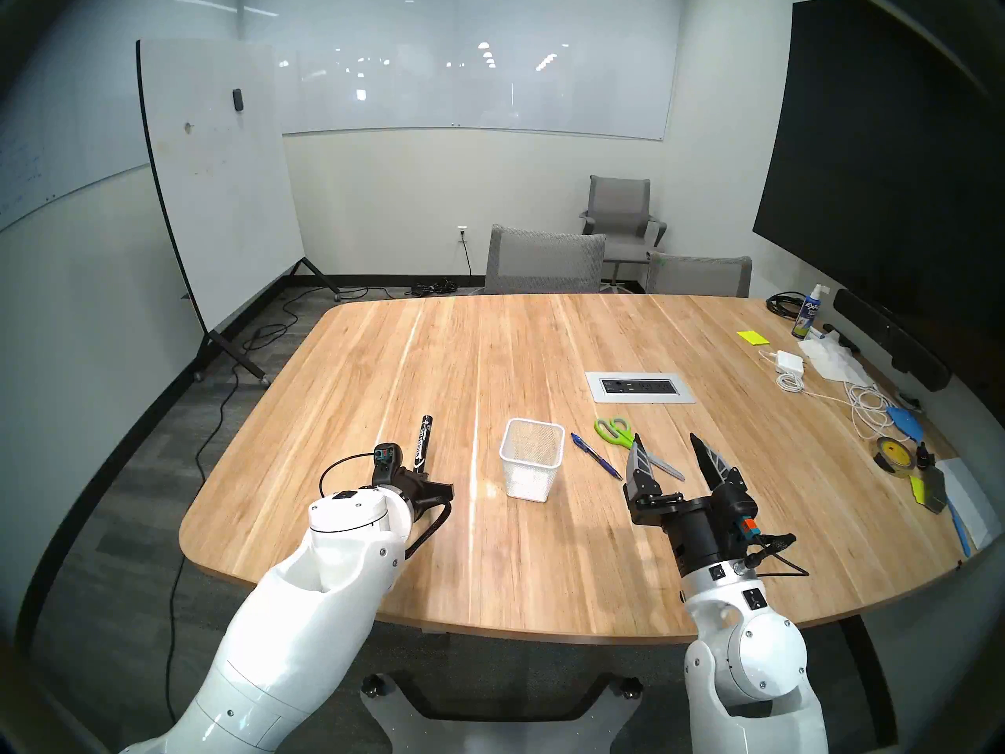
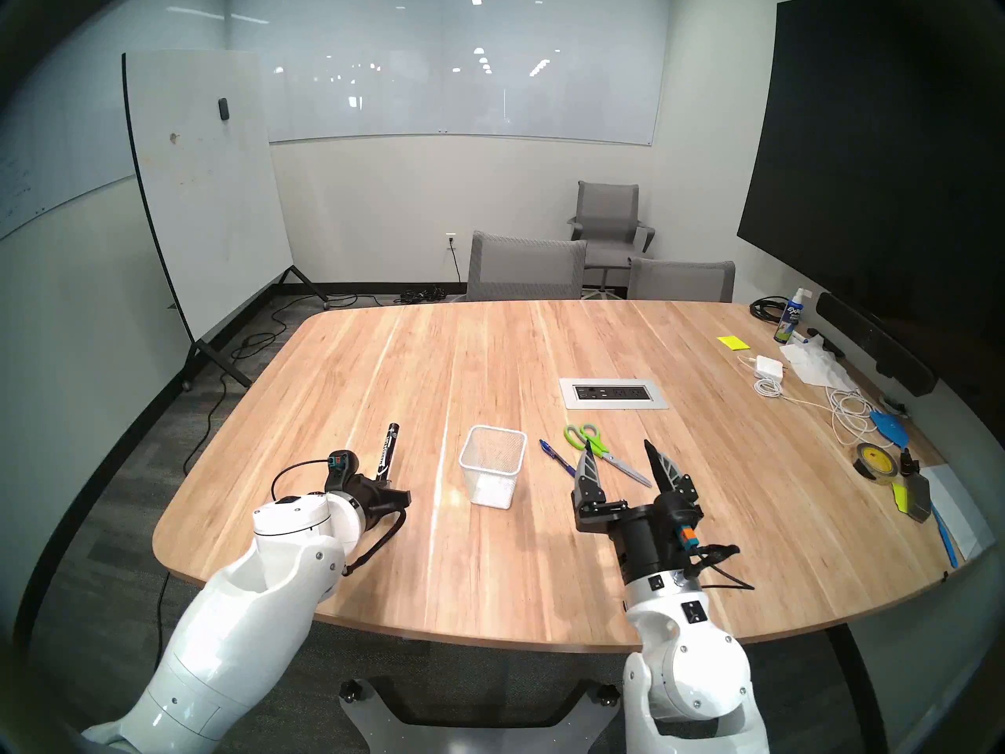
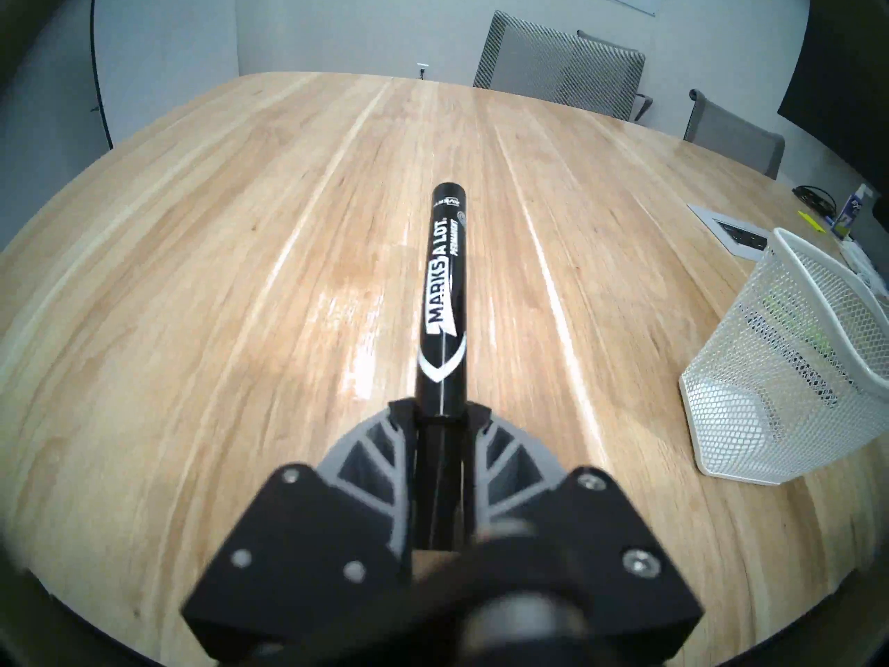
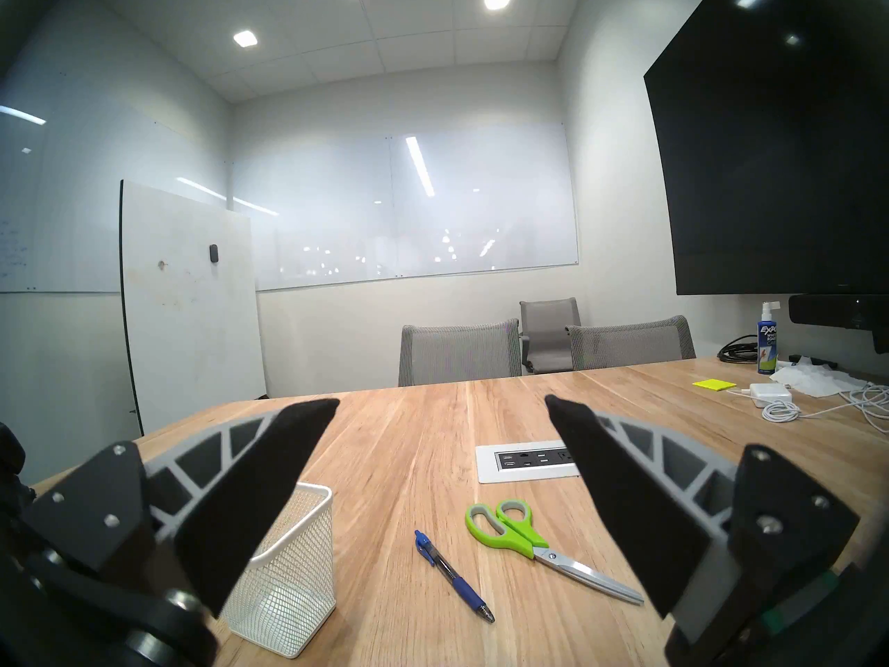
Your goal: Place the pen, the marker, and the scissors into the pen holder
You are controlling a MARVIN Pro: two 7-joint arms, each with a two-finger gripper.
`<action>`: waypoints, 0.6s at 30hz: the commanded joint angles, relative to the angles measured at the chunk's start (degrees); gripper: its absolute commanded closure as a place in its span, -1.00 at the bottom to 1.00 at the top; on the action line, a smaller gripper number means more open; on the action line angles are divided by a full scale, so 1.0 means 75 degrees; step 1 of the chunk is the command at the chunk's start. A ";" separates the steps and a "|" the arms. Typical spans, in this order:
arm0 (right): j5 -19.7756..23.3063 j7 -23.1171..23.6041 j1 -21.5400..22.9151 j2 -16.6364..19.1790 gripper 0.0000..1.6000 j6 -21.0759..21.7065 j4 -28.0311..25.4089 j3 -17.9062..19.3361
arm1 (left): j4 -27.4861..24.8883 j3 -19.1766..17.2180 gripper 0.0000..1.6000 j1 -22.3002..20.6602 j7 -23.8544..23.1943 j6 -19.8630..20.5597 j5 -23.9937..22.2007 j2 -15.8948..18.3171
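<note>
The wooden conference table (image 1: pixel 544 355) fills most of the head views, with grey mesh chairs (image 1: pixel 544 260) at its far edge. A power outlet panel (image 1: pixel 640 387) is set into the top, beyond the task things.

The right gripper (image 1: pixel 664 443) hangs above the near right part of the table, and its two fingers stand wide apart with nothing between them. In the head view its left finger covers part of the scissors' blades.

The left gripper (image 3: pixel 440 411) is clamped on the marker (image 3: pixel 445 286). The fingers hold it at its near end, and the rest of the black barrel with the white "MARKS A LOT" lettering sticks out forward, away from the robot, above the table.

The pen holder (image 1: pixel 532 459), a white wire-mesh cup, stands upright near the middle, between the two grippers and to the right of the marker. Nothing is visible inside it.

The scissors (image 4: pixel 539 545), with lime-green and grey handles, lie flat to the right of the holder, blades pointing toward the robot and to the right.

The blue pen (image 4: pixel 452 574) lies flat between the holder and the scissors, apart from both, its tip toward the robot.
</note>
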 commanded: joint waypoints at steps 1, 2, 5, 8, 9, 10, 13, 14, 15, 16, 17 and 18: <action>0.0005 0.0016 0.0015 0.0010 -1.00 -0.0027 -0.0169 -0.0005 | -0.0407 -0.0063 1.00 0.0125 -0.0111 -0.0251 0.0079 0.0120; 0.0005 0.0016 0.0015 0.0010 -1.00 -0.0027 -0.0169 -0.0005 | -0.0428 -0.0064 1.00 0.0139 -0.0112 -0.0254 0.0085 0.0123; 0.0005 0.0016 0.0015 0.0010 -1.00 -0.0027 -0.0168 -0.0005 | -0.0542 -0.0041 1.00 0.0199 -0.0131 -0.0293 0.0136 0.0149; 0.0005 0.0016 0.0015 0.0010 -1.00 -0.0027 -0.0168 -0.0005 | -0.0636 -0.0009 1.00 0.0261 -0.0171 -0.0324 0.0182 0.0184; 0.0005 0.0016 0.0015 0.0010 -1.00 -0.0027 -0.0168 -0.0005 | -0.0687 0.0004 1.00 0.0293 -0.0194 -0.0332 0.0194 0.0201; 0.0005 0.0016 0.0015 0.0010 -1.00 -0.0027 -0.0168 -0.0005 | -0.0722 0.0008 1.00 0.0317 -0.0201 -0.0335 0.0204 0.0205; 0.0005 0.0016 0.0016 0.0010 -1.00 -0.0028 -0.0168 -0.0005 | -0.0892 0.0055 1.00 0.0443 -0.0281 -0.0475 0.0327 0.0300; 0.0005 0.0016 0.0016 0.0010 -1.00 -0.0028 -0.0168 -0.0005 | -0.0892 0.0055 1.00 0.0443 -0.0281 -0.0475 0.0327 0.0300; 0.0005 0.0016 0.0016 0.0010 -1.00 -0.0028 -0.0168 -0.0005 | -0.0942 0.0045 1.00 0.0491 -0.0317 -0.0501 0.0324 0.0328; 0.0005 0.0016 0.0016 0.0010 -1.00 -0.0028 -0.0168 -0.0005 | -0.0992 0.0050 1.00 0.0535 -0.0352 -0.0549 0.0355 0.0374; 0.0005 0.0016 0.0016 0.0010 -1.00 -0.0028 -0.0168 -0.0005 | -0.1033 0.0068 1.00 0.0571 -0.0367 -0.0607 0.0419 0.0421; 0.0005 0.0016 0.0016 0.0010 -1.00 -0.0028 -0.0168 -0.0005 | -0.1075 0.0043 1.00 0.0611 -0.0377 -0.0611 0.0400 0.0426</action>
